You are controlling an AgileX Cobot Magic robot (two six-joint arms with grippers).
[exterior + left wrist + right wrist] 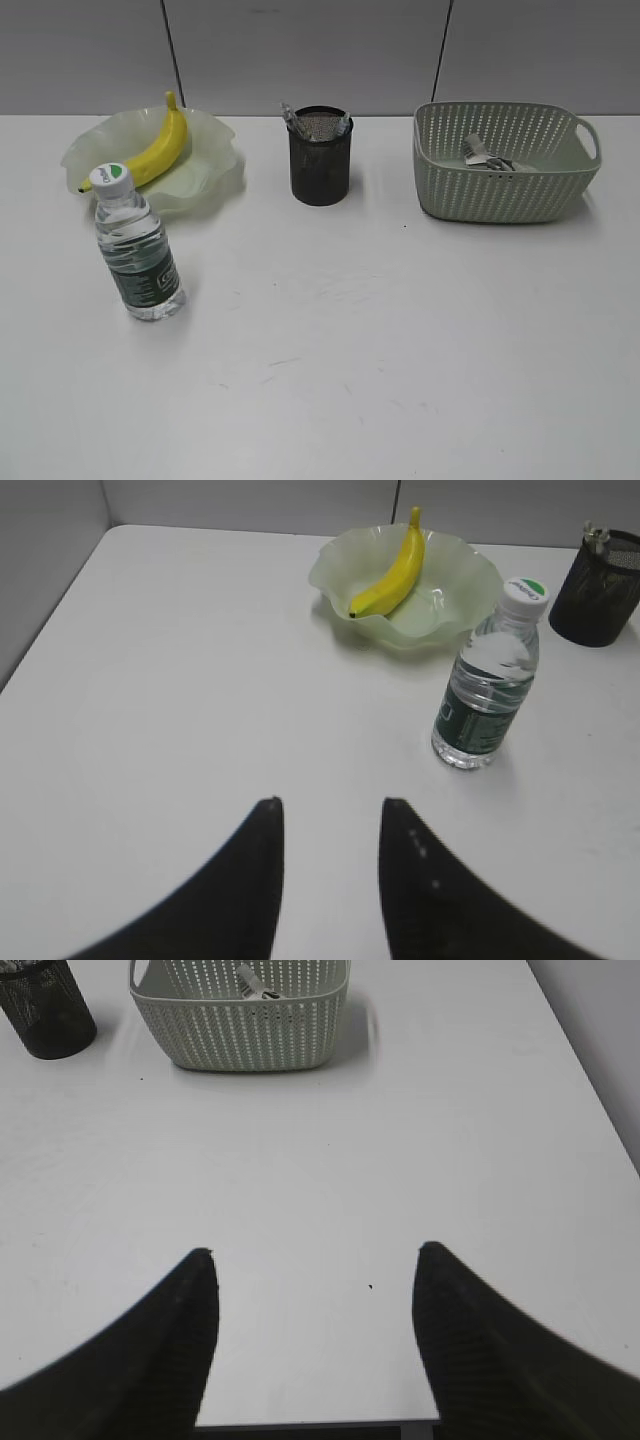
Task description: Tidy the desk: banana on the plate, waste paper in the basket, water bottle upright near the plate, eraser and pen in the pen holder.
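Note:
The banana (160,147) lies in the pale green plate (215,170) at the back left; both also show in the left wrist view, banana (392,572) and plate (455,615). The water bottle (136,250) stands upright in front of the plate, also in the left wrist view (487,683). The black mesh pen holder (320,160) holds a pen and other items (300,122). The waste paper (482,155) lies in the sage basket (505,195). My left gripper (330,810) is partly closed and empty above the desk (400,350). My right gripper (315,1255) is open and empty near the front edge.
The basket (240,1035) and pen holder (45,1015) show at the top of the right wrist view. The desk's front edge (310,1424) lies just below my right gripper. A grey wall runs behind the desk.

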